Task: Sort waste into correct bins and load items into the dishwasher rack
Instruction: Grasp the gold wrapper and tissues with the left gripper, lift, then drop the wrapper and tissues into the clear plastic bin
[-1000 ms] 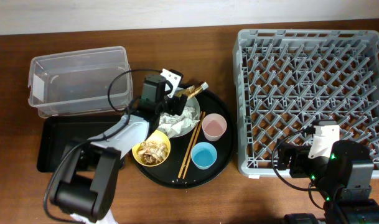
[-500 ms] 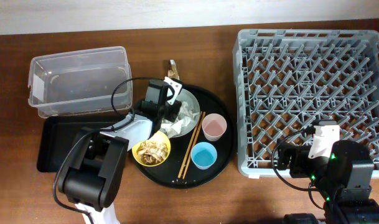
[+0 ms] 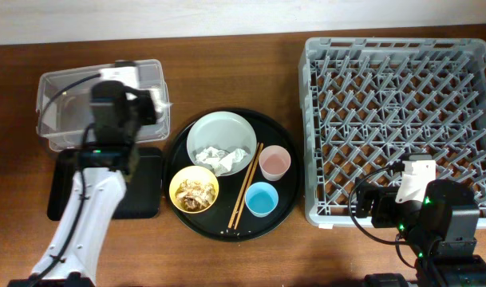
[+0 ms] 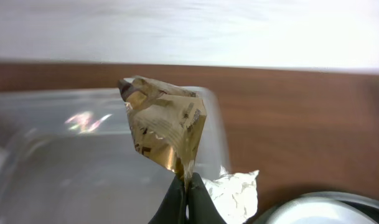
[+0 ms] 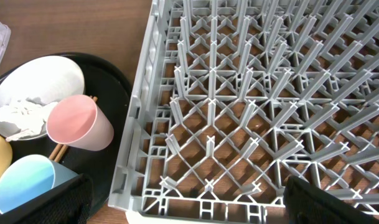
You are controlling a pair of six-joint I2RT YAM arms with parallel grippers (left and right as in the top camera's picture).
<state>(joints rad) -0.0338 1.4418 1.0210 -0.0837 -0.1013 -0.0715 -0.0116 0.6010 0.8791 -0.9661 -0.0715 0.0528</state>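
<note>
Has carried gold-brown foil wrapper (image 4: 167, 134) off the plate (image 3: 221, 127) within the last second; holds it pinched in left gripper (image 4: 188, 186), tips closed, over clear tub (image 4: 58, 180). Judged ready to drop. Leaves right gripper (image 5: 186, 202) spread wide over dishwasher rack (image 5: 239, 124).

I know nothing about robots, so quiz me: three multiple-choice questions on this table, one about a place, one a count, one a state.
1. The crumpled tissue lies: A on the plate; B on the floor; C inside a cup.
2. Cups on the round black tray: A one; B two; C four.
3. The left claw is: A wide open; B shut on the foil wrapper; C out of sight.
Answers: 1 A, the white wads sit on the plate; 2 B, a pink cup and a blue cup; 3 B, its tips pinch the wrapper.
</note>
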